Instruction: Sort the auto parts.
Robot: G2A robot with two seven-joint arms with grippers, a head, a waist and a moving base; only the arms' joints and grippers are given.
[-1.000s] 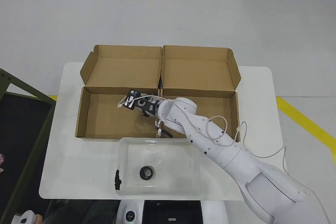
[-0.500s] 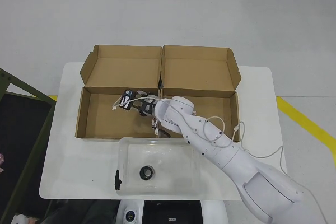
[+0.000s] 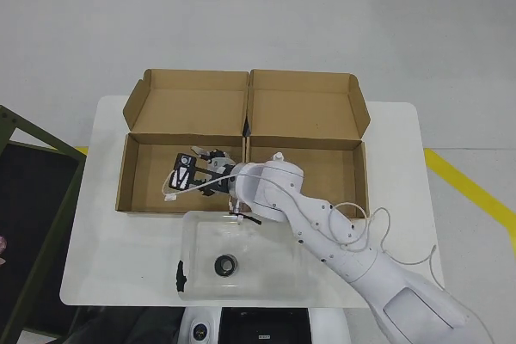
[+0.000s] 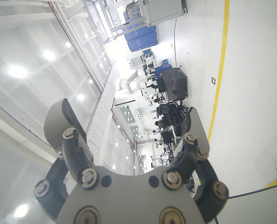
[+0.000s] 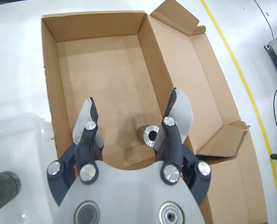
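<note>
My right gripper (image 3: 205, 172) hangs over the left cardboard box (image 3: 146, 185), open with nothing between its fingers. In the right wrist view the gripper (image 5: 132, 97) points into that box (image 5: 101, 71). A short silver metal bushing (image 5: 150, 136) with a centre hole lies on the box floor, close beside one finger (image 5: 178, 108) and near the box's end wall. A black ring part (image 3: 227, 265) lies in the clear plastic bin (image 3: 284, 228) at the table's front. My left gripper (image 4: 129, 115) is open and holds nothing, aimed up at the hall.
A second cardboard box (image 3: 335, 172) adjoins on the right, both lids folded back. A small black piece (image 3: 180, 279) sits at the bin's left edge. The black ring part in the bin shows as a dark cylinder (image 5: 3, 187) from the side. A dark green cart (image 3: 17, 189) stands left of the table.
My right gripper has moved left and toward the table's front inside the left box, from near the divider toward the box's middle.
</note>
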